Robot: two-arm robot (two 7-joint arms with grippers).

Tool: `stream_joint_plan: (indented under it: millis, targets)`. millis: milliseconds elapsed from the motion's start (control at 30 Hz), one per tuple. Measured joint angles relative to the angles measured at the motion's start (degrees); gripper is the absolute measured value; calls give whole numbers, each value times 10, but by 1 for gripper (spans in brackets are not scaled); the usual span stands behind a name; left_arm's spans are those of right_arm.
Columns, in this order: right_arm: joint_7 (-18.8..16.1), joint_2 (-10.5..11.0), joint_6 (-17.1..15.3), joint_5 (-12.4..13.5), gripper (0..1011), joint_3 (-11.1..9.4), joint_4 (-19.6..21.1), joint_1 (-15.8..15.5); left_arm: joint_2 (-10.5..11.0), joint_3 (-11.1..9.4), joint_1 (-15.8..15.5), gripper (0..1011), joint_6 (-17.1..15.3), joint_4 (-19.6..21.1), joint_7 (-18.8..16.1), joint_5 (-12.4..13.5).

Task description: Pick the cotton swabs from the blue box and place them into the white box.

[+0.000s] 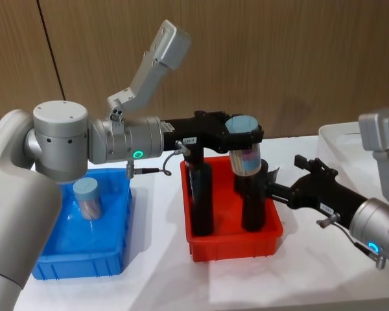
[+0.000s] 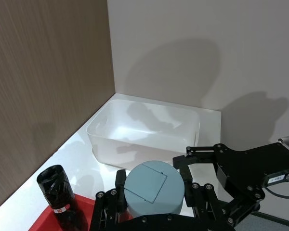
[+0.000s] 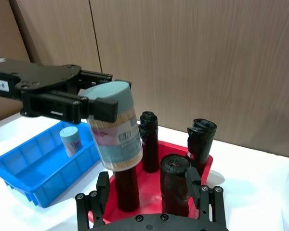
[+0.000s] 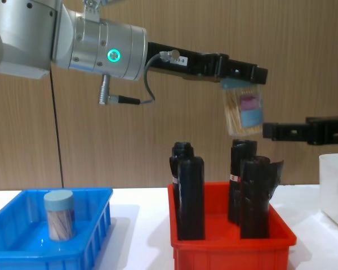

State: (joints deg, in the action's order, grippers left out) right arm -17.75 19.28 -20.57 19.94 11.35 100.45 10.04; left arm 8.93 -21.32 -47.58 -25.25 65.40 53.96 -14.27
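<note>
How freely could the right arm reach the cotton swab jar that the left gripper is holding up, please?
Probably freely: the right gripper, jaws open, faces the cotton swab jar with nothing between. The left gripper clamps only its lid end, and the black bottles stand lower.

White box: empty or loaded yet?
Empty: the white box shows a bare floor. The left end effector holds one cotton swab jar above the red bin; the right end effector is open nearby.
</note>
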Motion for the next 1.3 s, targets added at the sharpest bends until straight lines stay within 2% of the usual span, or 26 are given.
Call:
stream_joint_plan:
  millis: [400, 1300]
  targets:
    - [-20, -16, -20, 0, 1002, 7, -26, 36, 0, 0, -1, 670, 0, -1, 1, 0]
    - [-46, -42, -34, -9, 1002, 29, -53, 74, 0, 0, -1, 670, 0, -1, 1, 0]
